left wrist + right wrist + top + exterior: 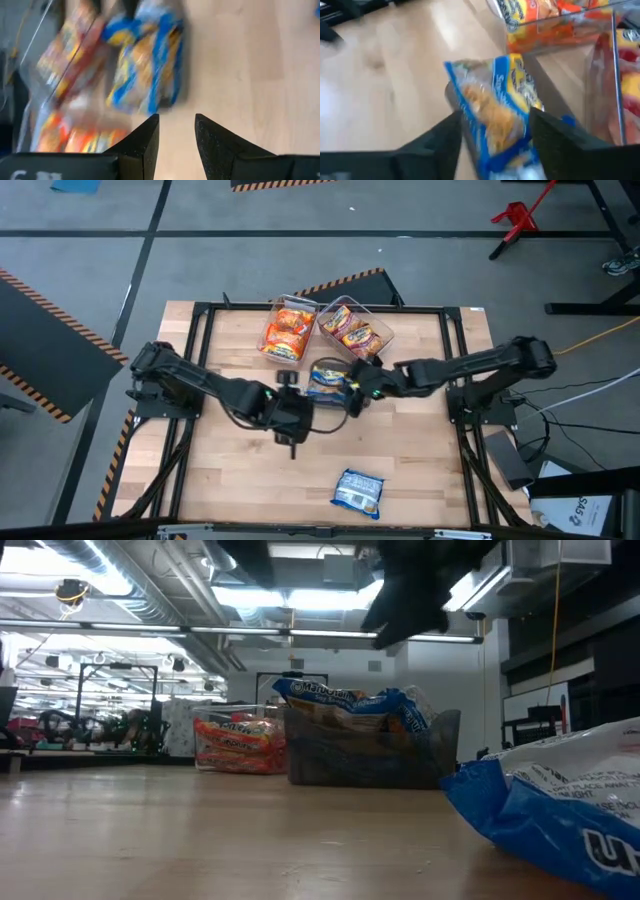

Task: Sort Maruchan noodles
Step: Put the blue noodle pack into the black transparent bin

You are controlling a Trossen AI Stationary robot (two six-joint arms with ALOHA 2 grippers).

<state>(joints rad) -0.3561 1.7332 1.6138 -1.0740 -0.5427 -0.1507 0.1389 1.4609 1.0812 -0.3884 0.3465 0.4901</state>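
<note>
The Maruchan noodles sit in three clear bins at the table's far middle: orange-yellow packets point(287, 330), red-and-white packets point(352, 328) and blue-and-white packets point(328, 380). One more blue-and-white packet point(358, 492) lies flat near the near edge and looms large in the low view point(560, 810). My right gripper point(495, 135) is open, slanting down over the blue bin point(370, 755). Its fingers stand on either side of the top blue packet point(492, 107), which rests on the pile point(340, 700). My left gripper point(176, 130) is open and holds nothing, above bare wood just left of that bin point(292, 430).
The three bins stand close together, the orange one point(235, 745) left of the blue one in the low view. Black frame rails point(190, 380) run along the table's left, right and far sides. Bare wood lies between the bins and the lone near packet.
</note>
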